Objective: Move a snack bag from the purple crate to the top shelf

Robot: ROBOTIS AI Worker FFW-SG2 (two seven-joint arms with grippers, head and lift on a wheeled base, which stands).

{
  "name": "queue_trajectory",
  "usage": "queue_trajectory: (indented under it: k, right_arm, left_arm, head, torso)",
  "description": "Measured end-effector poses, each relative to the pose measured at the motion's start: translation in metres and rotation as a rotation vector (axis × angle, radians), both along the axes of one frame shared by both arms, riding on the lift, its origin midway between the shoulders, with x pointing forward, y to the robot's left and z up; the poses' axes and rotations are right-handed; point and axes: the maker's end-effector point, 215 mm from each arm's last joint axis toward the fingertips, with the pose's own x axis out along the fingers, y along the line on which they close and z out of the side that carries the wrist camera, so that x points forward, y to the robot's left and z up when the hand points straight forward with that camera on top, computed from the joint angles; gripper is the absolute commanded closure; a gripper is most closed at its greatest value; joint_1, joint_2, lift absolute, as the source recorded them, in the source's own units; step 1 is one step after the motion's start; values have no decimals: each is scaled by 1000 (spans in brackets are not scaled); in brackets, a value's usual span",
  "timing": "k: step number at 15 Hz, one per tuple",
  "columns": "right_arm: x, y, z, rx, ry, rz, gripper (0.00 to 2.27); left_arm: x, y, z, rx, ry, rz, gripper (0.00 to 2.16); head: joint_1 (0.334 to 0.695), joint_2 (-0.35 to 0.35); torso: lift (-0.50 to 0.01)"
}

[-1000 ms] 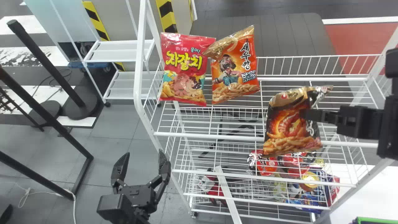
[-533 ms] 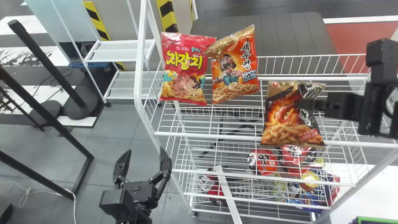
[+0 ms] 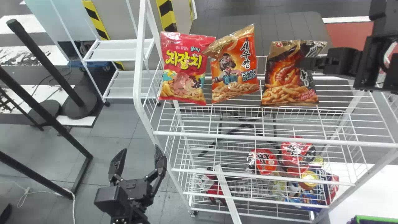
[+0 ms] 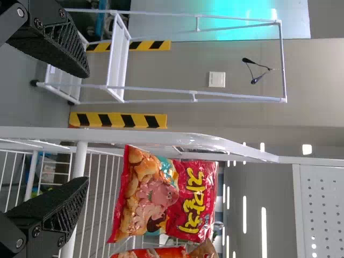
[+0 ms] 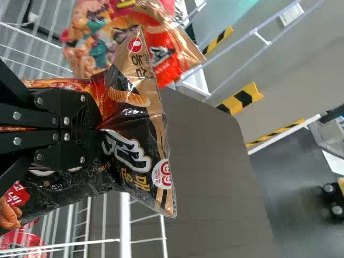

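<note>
A black-and-gold snack bag is held upright over the rear part of the white rack's top shelf, with my right gripper shut on its right side. In the right wrist view, the right gripper pinches the black bag. To its left in the head view, a red snack bag and an orange one stand side by side at the rack's back. My left gripper hangs open left of the rack; in the left wrist view, the left gripper has its fingers wide apart.
Red-lidded cups and other packs lie on the rack's lower levels. The rack's white side post rises between the left arm and the bags. Black metal stands are at the far left. A green-rimmed crate shows at the lower right corner.
The right gripper has carried the black bag up and back in the head view, from over the rack's front rail to beside the orange bag. The left arm has shifted only slightly.
</note>
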Motion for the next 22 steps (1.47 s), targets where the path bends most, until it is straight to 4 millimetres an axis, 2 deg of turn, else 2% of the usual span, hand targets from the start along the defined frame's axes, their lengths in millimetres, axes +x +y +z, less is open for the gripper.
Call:
queue_trajectory:
  k: [3,5,14,18,20,21,22]
  right_arm:
    - [33,-7,-1,8,-98,-53,2155]
    - [42,-5,-9,0,-119,-66,2155]
    - [45,14,-40,-70,-136,-51,2152]
    - [43,13,-50,-83,-117,-65,2138]
    - [42,12,-53,-93,-103,-68,1909]
    - [42,11,-54,-95,-98,-68,1477]
    - [41,11,-54,-95,-91,-67,947]
  left_arm:
    - [0,2,0,0,-1,1,147]
    - [0,3,0,1,-3,1,147]
    - [0,6,2,-3,-13,7,147]
    - [-1,9,3,-2,-16,12,147]
    - [-1,9,2,-2,-17,11,147]
    - [-1,9,3,-2,-17,12,147]
    - [-1,9,3,-2,-18,12,147]
  head:
    - [695,138]
    - [695,139]
    - [695,162]
    - [695,165]
    - [695,163]
    - [695,163]
    - [695,163]
  torso:
    - [0]
    - [0]
    - [0]
    - [0]
    - [0]
    - [0]
    - [0]
